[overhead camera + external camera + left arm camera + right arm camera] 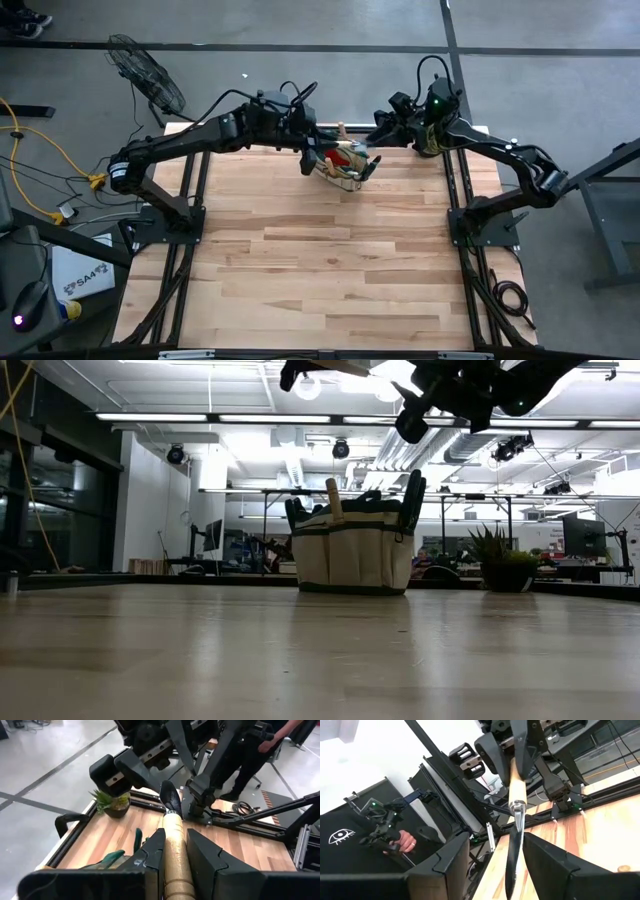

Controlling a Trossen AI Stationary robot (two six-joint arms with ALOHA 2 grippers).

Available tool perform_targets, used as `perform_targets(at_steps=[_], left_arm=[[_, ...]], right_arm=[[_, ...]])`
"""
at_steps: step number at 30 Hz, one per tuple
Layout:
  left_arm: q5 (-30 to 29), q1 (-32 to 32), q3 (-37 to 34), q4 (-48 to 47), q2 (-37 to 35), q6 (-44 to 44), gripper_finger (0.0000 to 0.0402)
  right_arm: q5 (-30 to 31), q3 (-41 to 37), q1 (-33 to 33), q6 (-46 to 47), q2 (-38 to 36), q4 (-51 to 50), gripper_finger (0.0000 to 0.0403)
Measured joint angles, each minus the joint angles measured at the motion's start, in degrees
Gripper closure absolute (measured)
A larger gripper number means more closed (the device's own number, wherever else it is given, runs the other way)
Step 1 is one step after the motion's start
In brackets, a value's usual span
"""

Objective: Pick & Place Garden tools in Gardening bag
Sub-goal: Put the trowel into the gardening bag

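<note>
Trowel (176, 865), wooden-handled, silver-bladed: carried in the air over the far middle of the desk (330, 270), above and close to the gardening bag (350, 555); exact offset from the bag mouth not readable. Long axis: running straight from left tool (175, 833) toward right tool (496, 840), handle end at the left, blade end at the right. Left tool: clamped on the wooden handle, both fingers pressed against its sides, blade pointing away from the wrist. Right tool: partly open, one finger either side of the blade, no contact visible; nothing gripped. Nearer arm: left, as sole holder; right merely straddling the blade tip. Pose, left arm: reaching in from the left rear corner, forearm stretched across the far edge, wrist angled down. Pose, right arm: folded in from the right rear corner, wrist turned to face the left tool head-on, both meeting above the bag. Gardening bag: upright at the far middle, several handles already poking from its top and pockets. Potted plant (114, 802): on the desk beside the bag, apart from both tools. Judged step: either a handover along the tool's axis or a lowering into the bag; likely risk, blade catching on the handles already inside.
</note>
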Motion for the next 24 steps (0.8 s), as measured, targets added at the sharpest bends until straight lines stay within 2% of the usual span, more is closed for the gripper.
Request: perform_targets(at_steps=[11,18,24], left_arm=[[0.56,-0.02,0.1,-2.83,0.0,-1.95,0.0348],[-4.33,-0.02,3.62,-14.44,0.0,-5.26,0.0348],[-7.58,0.02,6.94,-24.59,0.0,-13.9,0.0348]], right_arm=[[0.16,0.0,-0.52,-1.39,0.07,-1.42,0.0227],[0.34,0.0,-3.7,-1.13,0.09,-1.41,0.0227],[0.36,0.0,-5.45,-1.07,0.09,-1.73,0.0227]])
